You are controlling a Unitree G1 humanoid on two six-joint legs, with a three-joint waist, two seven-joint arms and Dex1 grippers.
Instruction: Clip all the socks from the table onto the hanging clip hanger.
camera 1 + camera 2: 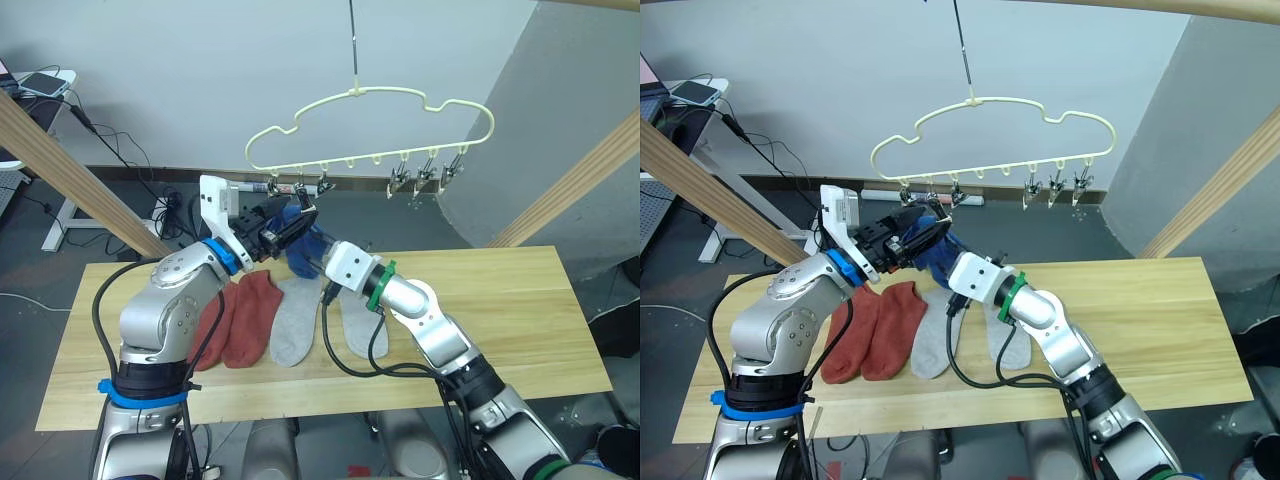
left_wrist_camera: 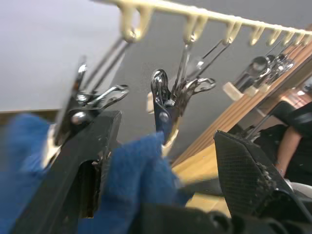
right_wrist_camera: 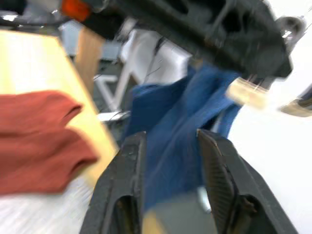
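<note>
Under the left end of the clip hanger (image 1: 372,128) a blue sock (image 1: 303,243) hangs up off the table (image 1: 520,310), our right gripper (image 3: 168,146) open around its hanging fabric while our left gripper (image 1: 291,221), jaws apart, works at the small metal clips (image 2: 168,100). We judge it light, limp and fuzzy, best held near the cuff edge. Two rust-red socks (image 1: 240,315) and two grey socks (image 1: 298,320) lie flat on the smooth wood.

Both arms crowd the clip hanger's (image 1: 370,128) left clips; right clips (image 1: 428,178) hang unobstructed.
</note>
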